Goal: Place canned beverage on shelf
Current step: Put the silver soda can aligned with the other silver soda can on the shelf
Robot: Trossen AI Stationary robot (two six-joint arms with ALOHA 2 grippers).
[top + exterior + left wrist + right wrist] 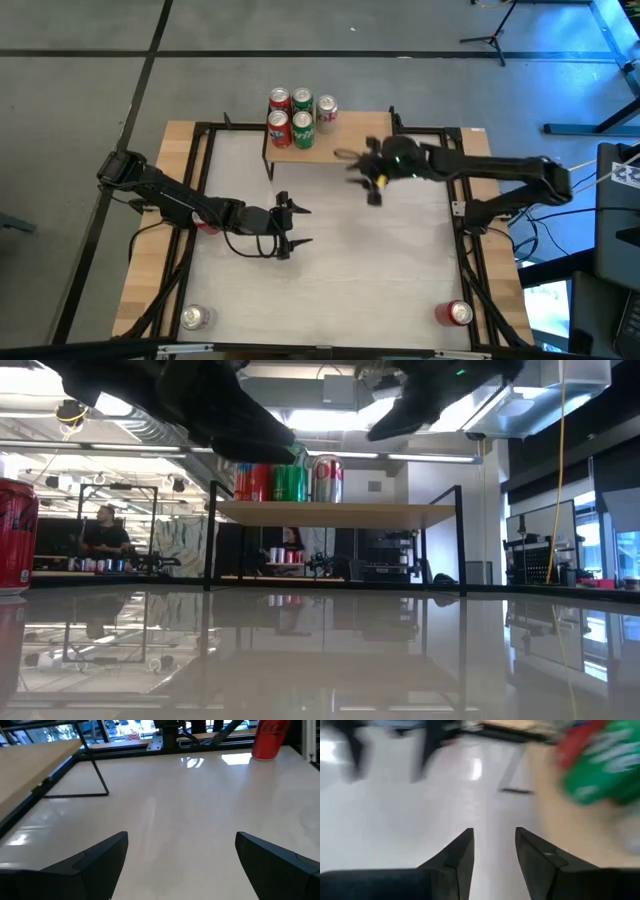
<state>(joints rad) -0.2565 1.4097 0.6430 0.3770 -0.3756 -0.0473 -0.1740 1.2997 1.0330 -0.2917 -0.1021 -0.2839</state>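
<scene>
The shelf (348, 136) is a small light-wood board on thin black legs at the table's far side, also seen in the low view (330, 513). Several cans (300, 115) stand upright on its left part: red, green and one silver (326, 478). My right gripper (352, 165) hovers blurred just in front of the shelf's right half. It is open with nothing between its fingers (494, 837), and the green can (605, 765) and the red can (572, 745) lie ahead of it. My left gripper (290, 228) waits wide open over mid-table (182, 840).
A silver can (195, 317) stands at the near left corner and a red can (458, 313) at the near right, the red one also in the left wrist view (267, 740). Another red can (15, 535) shows at the low view's left edge. Black frame rails (200, 180) border the tabletop.
</scene>
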